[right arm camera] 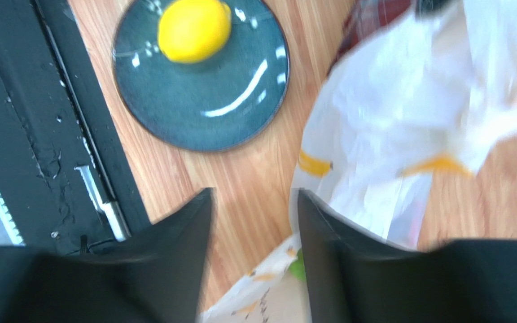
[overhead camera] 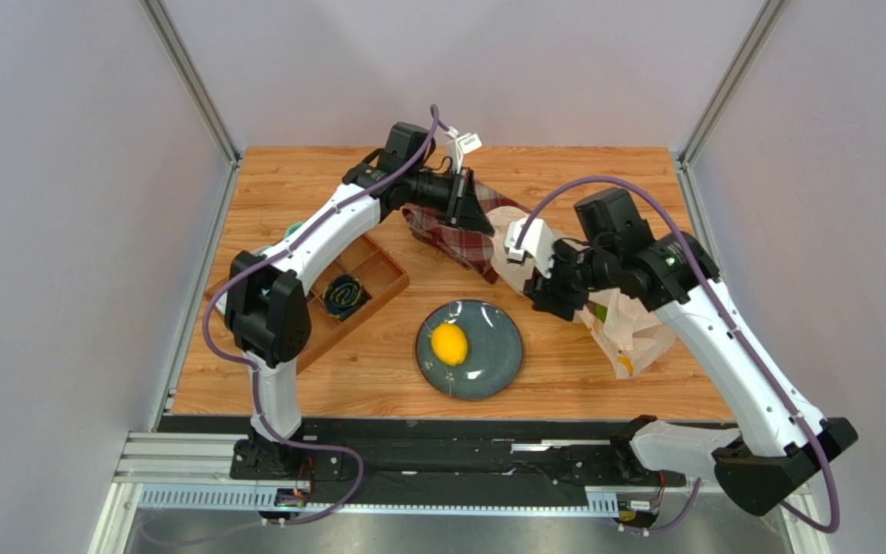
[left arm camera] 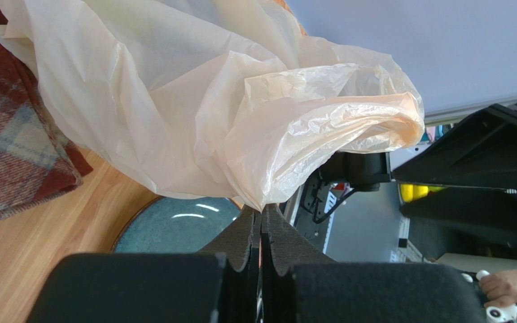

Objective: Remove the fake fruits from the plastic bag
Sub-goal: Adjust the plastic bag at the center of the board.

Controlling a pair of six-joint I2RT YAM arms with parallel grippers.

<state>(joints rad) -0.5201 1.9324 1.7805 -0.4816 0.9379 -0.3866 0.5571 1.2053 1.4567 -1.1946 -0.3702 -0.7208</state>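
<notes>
The beige plastic bag [overhead camera: 627,329] lies at the right of the table, its far end lifted. My left gripper [overhead camera: 467,206] is shut on a pinch of the bag's edge [left arm camera: 261,202], and the bag [left arm camera: 227,114] hangs crumpled above its jaws. My right gripper [overhead camera: 542,291] is open and empty, just left of the bag; in the right wrist view [right arm camera: 254,195] it hovers over bare wood beside the bag [right arm camera: 409,121]. A yellow lemon [overhead camera: 449,343] lies on the blue plate [overhead camera: 494,369], also in the right wrist view [right arm camera: 194,28]. A green piece [right arm camera: 298,269] shows inside the bag [overhead camera: 600,312].
A red plaid cloth [overhead camera: 459,240] lies under the left gripper, also in the left wrist view [left arm camera: 12,134]. A wooden tray [overhead camera: 381,277] with coiled items stands at the left. The plate [left arm camera: 173,229] is below the left gripper. A black rail [right arm camera: 59,134] runs along the near edge.
</notes>
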